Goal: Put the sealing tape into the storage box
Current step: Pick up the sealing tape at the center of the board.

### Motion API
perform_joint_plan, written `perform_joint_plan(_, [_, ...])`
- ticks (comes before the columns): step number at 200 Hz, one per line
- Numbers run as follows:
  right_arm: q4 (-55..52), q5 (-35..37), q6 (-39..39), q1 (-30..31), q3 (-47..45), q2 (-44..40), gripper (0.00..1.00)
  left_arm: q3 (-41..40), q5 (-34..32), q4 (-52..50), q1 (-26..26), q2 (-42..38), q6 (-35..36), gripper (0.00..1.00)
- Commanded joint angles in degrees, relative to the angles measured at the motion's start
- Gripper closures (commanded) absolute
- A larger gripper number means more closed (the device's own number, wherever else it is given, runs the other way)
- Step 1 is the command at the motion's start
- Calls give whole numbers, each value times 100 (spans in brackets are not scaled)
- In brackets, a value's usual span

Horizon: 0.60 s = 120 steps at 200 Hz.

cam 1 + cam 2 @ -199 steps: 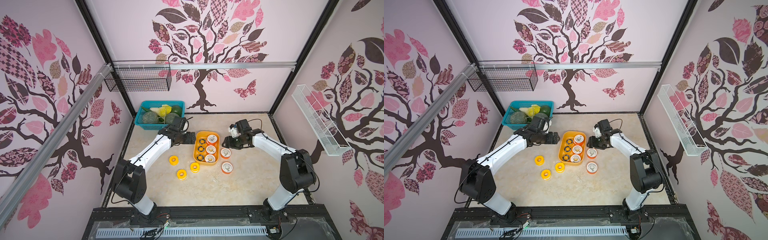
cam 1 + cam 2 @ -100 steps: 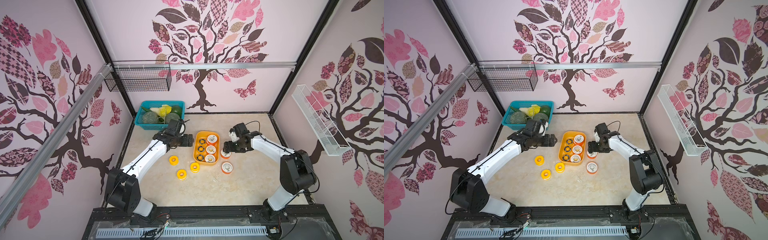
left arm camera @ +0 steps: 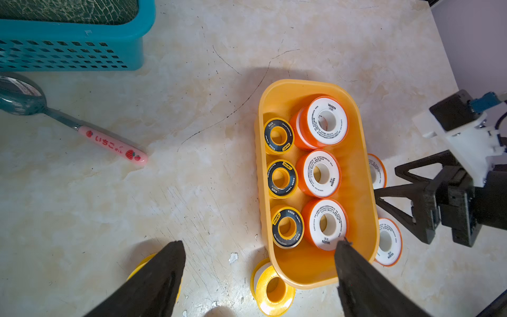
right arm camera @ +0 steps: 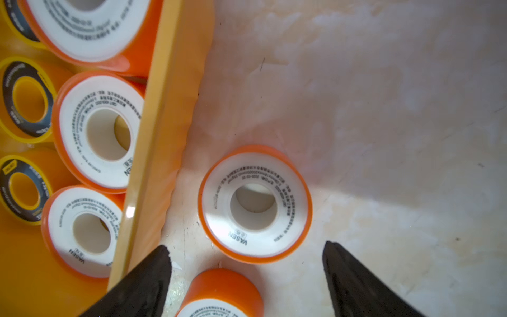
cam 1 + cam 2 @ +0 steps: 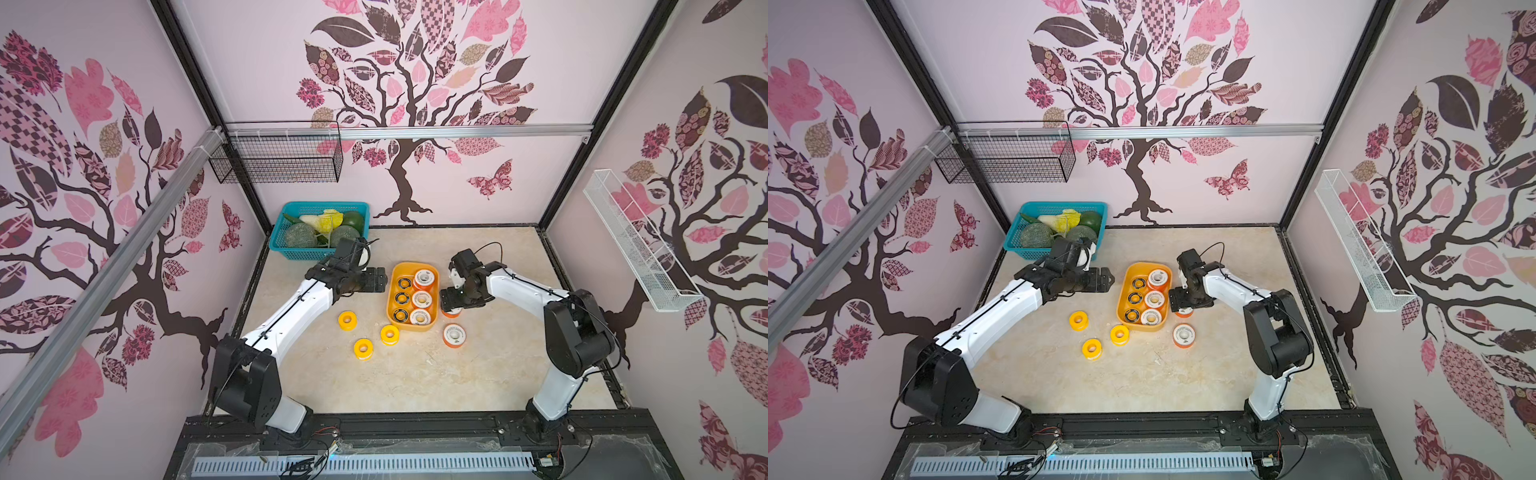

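The right gripper [image 4: 246, 247] is travelling from the far end of the storage box [image 4: 162, 109] toward the near side, along the box's outer wall. It is now hanging over an orange tape roll [image 4: 255, 204] that is standing on the surface [image 5: 415, 374] just beside that wall. Its jaws are spreading wider than a second ago. The left arm [image 5: 299, 307] is holding still, its black shoulder joint [image 5: 245, 382] near the front rail, and the left gripper [image 5: 376, 284] is staying alongside the box.
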Motion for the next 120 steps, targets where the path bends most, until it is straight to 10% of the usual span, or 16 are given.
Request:
perform_joint_plan(1, [-91, 146, -13, 74, 250, 182, 9, -37, 43, 68, 37, 46, 40, 9])
perform_joint_plan(120, [-246, 485, 201, 229, 621, 794, 11, -9, 34, 21, 47, 143, 38, 10])
